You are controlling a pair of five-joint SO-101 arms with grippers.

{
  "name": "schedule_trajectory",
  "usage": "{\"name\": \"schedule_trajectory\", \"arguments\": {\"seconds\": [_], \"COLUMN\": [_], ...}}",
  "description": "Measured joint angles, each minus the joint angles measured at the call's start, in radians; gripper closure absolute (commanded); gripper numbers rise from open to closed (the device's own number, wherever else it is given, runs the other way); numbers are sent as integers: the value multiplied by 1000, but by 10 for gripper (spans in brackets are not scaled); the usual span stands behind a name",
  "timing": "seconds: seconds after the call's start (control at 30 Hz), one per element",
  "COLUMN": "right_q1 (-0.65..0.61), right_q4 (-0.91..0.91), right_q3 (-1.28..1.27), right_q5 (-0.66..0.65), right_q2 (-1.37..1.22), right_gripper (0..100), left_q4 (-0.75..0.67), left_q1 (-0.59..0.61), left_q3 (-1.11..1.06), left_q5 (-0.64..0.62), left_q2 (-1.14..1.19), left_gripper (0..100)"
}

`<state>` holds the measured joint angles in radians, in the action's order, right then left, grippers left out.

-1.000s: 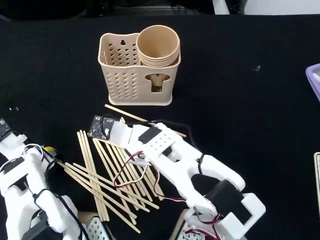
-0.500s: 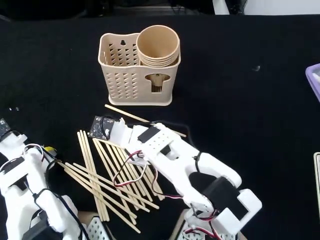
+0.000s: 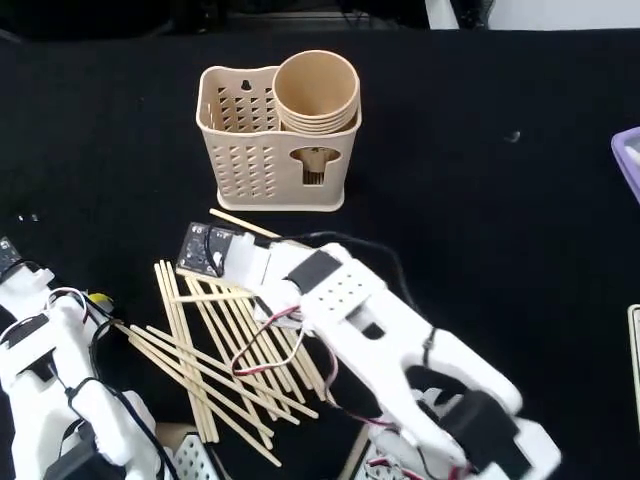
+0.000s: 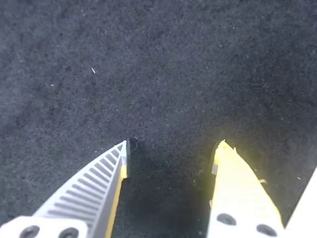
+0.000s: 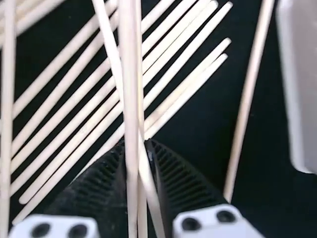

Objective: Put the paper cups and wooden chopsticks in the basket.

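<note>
A stack of paper cups (image 3: 316,90) stands in the right compartment of the beige basket (image 3: 262,165). Several wooden chopsticks (image 3: 230,350) lie fanned out on the black cloth in front of it. My right gripper (image 3: 266,295) is over the pile's far end, between pile and basket. In the right wrist view my right gripper (image 5: 136,153) is shut on three chopsticks (image 5: 130,89), which cross above the others. One chopstick (image 3: 248,227) lies alone nearer the basket. At the near left, my left gripper (image 4: 172,148) is open over bare cloth, holding nothing.
A purple container's edge (image 3: 628,155) shows at the far right. My left arm (image 3: 45,360) sits at the near left corner beside the pile. The black cloth (image 3: 480,200) to the right of the basket is bare.
My right arm has risen and stretched slightly toward the basket, and a chopstick now lies crosswise under its wrist. The left arm has not moved.
</note>
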<state>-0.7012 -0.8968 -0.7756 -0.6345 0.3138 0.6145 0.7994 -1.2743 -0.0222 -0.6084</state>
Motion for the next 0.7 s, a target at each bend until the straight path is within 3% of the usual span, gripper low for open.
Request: {"name": "schedule_trajectory", "arguments": {"seconds": [0.4,0.6,0.7], "right_q1": [57,61,64], "right_q4": [60,77,77], "right_q3": [-106,-83,-46], "right_q5": [-34,-5,12], "right_q2": [-46,-181,-218], "right_gripper": [980,832,848], "left_q4": [0,0,0], "left_q1": [0,0,0], "left_q3": [0,0,0], "left_q5": [0,0,0], "left_q2": [0,0,0], "left_gripper": [722,722,722]}}
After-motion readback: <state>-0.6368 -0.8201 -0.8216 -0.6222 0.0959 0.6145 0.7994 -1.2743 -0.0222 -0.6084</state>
